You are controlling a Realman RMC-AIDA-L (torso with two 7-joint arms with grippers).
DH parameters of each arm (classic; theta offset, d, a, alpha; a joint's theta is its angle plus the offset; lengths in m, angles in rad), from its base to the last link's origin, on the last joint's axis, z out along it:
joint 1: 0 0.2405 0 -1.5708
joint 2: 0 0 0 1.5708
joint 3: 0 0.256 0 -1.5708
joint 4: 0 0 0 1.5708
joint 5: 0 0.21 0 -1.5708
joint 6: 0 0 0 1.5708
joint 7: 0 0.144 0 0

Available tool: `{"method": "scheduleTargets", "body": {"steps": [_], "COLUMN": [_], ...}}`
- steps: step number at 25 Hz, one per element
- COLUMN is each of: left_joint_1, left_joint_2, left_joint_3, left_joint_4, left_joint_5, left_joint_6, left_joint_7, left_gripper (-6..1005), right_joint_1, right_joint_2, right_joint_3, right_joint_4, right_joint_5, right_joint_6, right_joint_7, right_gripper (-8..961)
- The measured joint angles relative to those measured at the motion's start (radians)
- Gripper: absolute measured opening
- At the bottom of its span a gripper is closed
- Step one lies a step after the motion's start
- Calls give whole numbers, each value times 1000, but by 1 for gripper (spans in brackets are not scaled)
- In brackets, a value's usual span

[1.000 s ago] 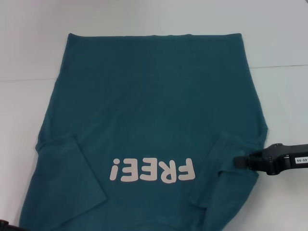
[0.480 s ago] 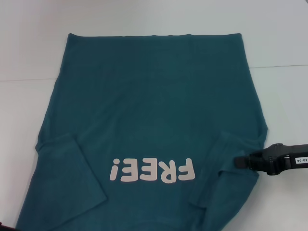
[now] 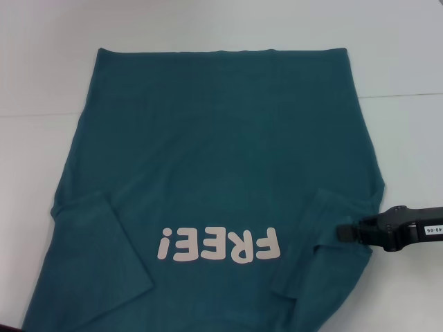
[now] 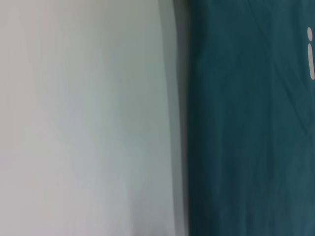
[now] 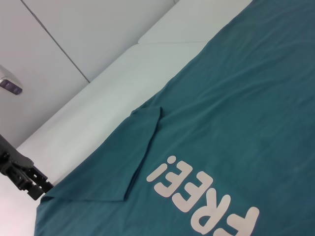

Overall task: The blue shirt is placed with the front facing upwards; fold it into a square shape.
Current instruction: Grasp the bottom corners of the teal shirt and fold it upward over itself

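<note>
The blue shirt (image 3: pixel 221 152) lies flat on the white table (image 3: pixel 408 159), front up, with its pale "FREE!" print (image 3: pixel 220 245) near my side. Both short sleeves are folded in over the body. My right gripper (image 3: pixel 344 233) reaches in from the right and its black tip touches the edge of the folded right sleeve (image 3: pixel 322 228). The right wrist view shows the shirt (image 5: pixel 236 98) and, farther off, my left gripper (image 5: pixel 22 172) just beside the shirt's near left corner. In the left wrist view the shirt's edge (image 4: pixel 246 123) runs beside bare table.
A seam (image 3: pixel 401 95) crosses the tabletop behind the right arm. Bare white table (image 4: pixel 83 123) borders the shirt on the left, right and far sides. A pale wall (image 5: pixel 74 39) stands beyond the table.
The dark bit of my left gripper at the bottom left corner of the head view has slipped out of sight. The shirt's near left edge has crept slightly left. The right arm barely moved.
</note>
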State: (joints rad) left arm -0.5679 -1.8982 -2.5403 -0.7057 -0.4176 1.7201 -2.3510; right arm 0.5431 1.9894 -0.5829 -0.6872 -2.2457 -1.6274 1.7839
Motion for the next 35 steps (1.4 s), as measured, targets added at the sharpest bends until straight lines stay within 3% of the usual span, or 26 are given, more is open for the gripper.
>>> {"method": "scheduleTargets", "body": {"steps": [19, 35], "left_joint_1": [-32, -34], "left_joint_2": [-14, -13], "left_joint_3": [-4, 8], "left_joint_4": [16, 12], "left_joint_5": [-51, -40], "left_joint_6": [43, 37], "left_joint_7": [8, -22], "left_gripper": [882, 870], "right_joint_1": [0, 5], "right_joint_2": [-4, -5], "right_joint_3": [0, 0], "right_joint_4": [0, 0], "right_joint_5": [1, 2], "right_joint_6": [1, 6], "right_joint_7": [0, -1], "right_gripper": [34, 35]}}
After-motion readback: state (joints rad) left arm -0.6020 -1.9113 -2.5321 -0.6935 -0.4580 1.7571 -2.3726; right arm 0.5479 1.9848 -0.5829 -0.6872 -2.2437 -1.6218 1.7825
